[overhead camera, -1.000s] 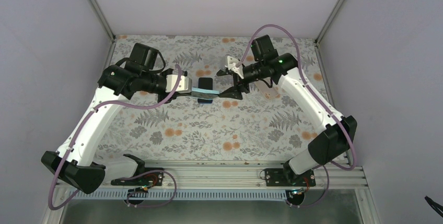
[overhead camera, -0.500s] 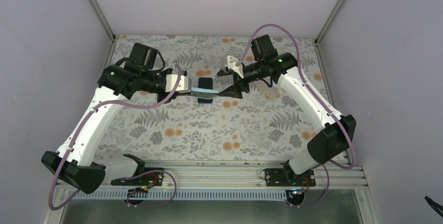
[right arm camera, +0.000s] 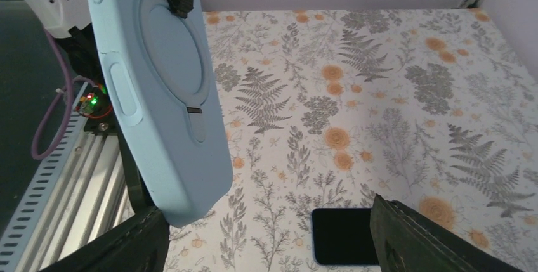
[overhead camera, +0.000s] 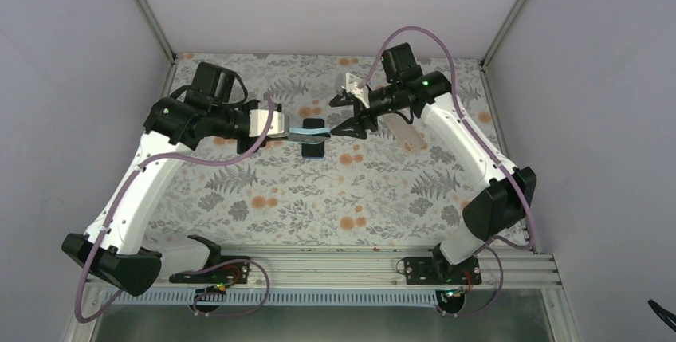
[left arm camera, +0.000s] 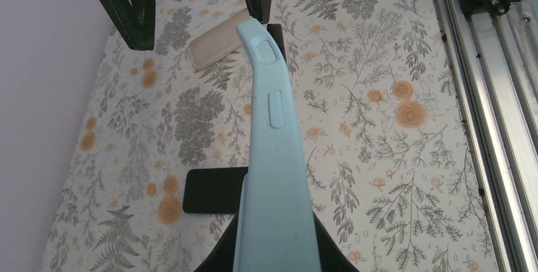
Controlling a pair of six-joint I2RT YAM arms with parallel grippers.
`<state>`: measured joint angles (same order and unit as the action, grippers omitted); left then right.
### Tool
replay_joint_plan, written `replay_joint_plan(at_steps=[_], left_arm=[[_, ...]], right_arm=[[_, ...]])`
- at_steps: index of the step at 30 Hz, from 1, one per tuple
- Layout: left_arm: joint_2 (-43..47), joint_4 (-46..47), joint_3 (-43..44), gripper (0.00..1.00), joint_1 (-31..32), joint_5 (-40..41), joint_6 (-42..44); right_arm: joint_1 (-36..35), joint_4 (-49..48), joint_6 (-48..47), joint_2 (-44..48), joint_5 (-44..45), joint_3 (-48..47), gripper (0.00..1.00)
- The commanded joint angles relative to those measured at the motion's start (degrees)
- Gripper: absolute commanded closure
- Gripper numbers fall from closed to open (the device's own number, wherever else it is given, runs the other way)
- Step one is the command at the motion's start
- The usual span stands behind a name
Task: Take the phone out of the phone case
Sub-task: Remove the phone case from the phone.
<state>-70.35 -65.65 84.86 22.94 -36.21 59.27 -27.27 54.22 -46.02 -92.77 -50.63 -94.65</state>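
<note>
your left fingers (left arm camera: pixel 219 258) stay clenched on the blue case (left arm camera: pixel 273 158), now held nearly still; right fingers (overhead camera: pixel 349 126), released, narrow near its tip. phone removal unconfirmed.

- No writing, brand, number or sign can be read in any view.
- The pale blue phone (right arm camera: pixel 158 88) case shows only raised button shapes and a moulded ring on its back, with no letters.
- The black phone (right arm camera: pixel 346 237), on the bench (right arm camera: pixel 393 94) below the pale blue phone case, has a blank dark screen.
</note>
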Motion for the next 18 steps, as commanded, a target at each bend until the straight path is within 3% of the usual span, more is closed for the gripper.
replay_joint_plan(at_steps=[1, 8, 11, 18], left_arm=[[1.6, -1.4, 1.6, 0.98, 1.2, -10.6, 2.0], [-0.7, -4.6, 4.3, 0.98, 1.1, -22.8, 3.7], [-2.5, -6.4, 6.8, 0.98, 1.1, -27.4, 4.7], [-4.1, -5.7, 10.3, 0.98, 0.6, -28.6, 4.7]], right_arm=[[0.7, -13.7, 6.0, 1.3, 8.4, 2.6, 0.19], [-1.8, -26.6, 12.9, 2.6, 22.8, 4.9, 0.20], [-3.2, -24.5, 13.2, 1.0, 21.5, 1.6, 0.20], [-10.1, -21.1, 11.4, -0.2, 14.2, 0.7, 0.18]])
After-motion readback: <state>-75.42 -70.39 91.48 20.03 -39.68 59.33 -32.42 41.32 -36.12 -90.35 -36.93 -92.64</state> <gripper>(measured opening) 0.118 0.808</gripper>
